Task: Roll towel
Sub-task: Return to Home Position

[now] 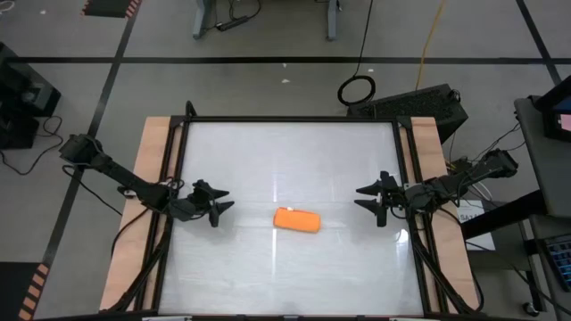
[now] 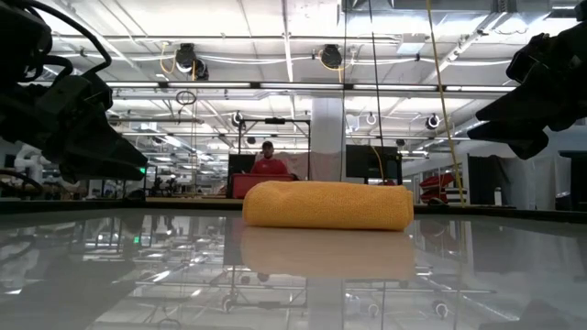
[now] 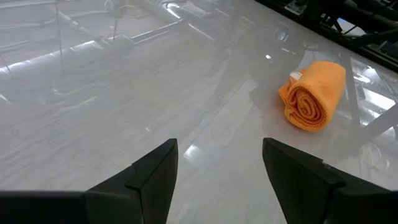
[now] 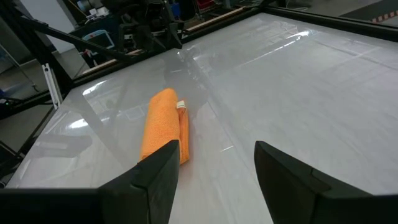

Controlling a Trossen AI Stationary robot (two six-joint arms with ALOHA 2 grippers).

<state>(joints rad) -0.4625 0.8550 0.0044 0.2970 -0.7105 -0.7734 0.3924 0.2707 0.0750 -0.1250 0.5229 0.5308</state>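
Observation:
The bright-orange towel (image 1: 296, 219) lies rolled up into a short cylinder on the white table, near the middle and a little toward the near edge. Its spiral end shows in the left wrist view (image 3: 311, 96), and its long side with a small white tag shows in the right wrist view (image 4: 163, 124). In the low view the towel (image 2: 326, 205) rests on its side. My left gripper (image 1: 220, 203) is open and empty to the towel's left. My right gripper (image 1: 368, 199) is open and empty to its right.
Wooden strips (image 1: 148, 187) and a black frame (image 1: 290, 119) border the white tabletop. Bare tabletop lies all round the towel. Beyond the table, a person in red (image 2: 268, 160) sits far off in the room.

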